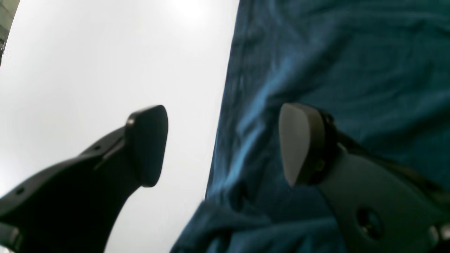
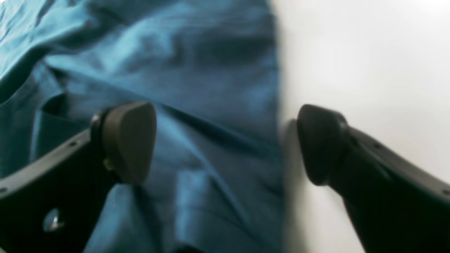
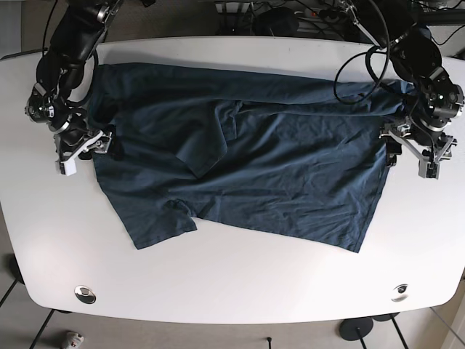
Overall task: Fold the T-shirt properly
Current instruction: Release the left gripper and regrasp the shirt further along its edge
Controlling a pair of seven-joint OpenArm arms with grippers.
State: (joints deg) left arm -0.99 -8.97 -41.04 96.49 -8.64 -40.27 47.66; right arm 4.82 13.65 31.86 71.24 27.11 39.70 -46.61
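A dark teal T-shirt lies spread and wrinkled across the white table, partly folded over itself near the middle. My left gripper is at the shirt's right edge in the base view. In the left wrist view it is open and straddles the cloth edge, one finger over the shirt, the other over bare table. My right gripper is at the shirt's left edge. In the right wrist view it is open and straddles the shirt edge in the same way. Neither holds cloth.
Two round metal fittings sit near the table's front corners. Cables loop at the back right by the arm. Bare table lies outside each shirt edge.
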